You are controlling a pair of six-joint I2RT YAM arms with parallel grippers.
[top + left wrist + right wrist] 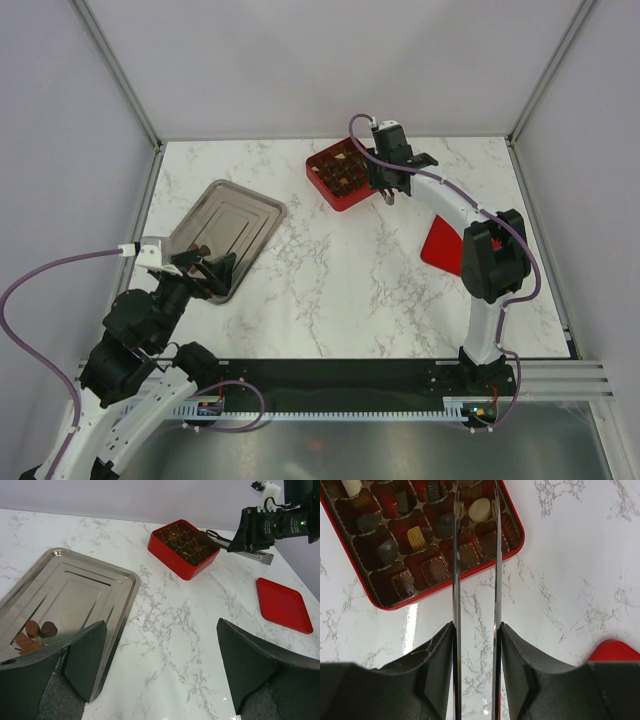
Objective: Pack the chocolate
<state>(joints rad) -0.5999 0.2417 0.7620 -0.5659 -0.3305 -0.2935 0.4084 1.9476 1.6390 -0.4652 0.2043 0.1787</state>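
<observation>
The red box (332,185) at the back centre holds several dark and cream chocolates in its compartments (415,536). My right gripper (476,630) holds metal tongs (456,580), and it hovers at the box's right edge (388,170). The tong tips flank a round pale cream chocolate (480,510) in a compartment near the box's corner; I cannot tell whether they pinch it. A few brown chocolates (41,630) lie on the steel tray (95,587) at the left. My left gripper (162,655) is open and empty beside the tray's near right edge (207,268).
A flat red lid (442,245) lies on the marble at the right, also in the left wrist view (283,604). The cage's grey walls and frame posts enclose the table. Purple cables loop from both arms.
</observation>
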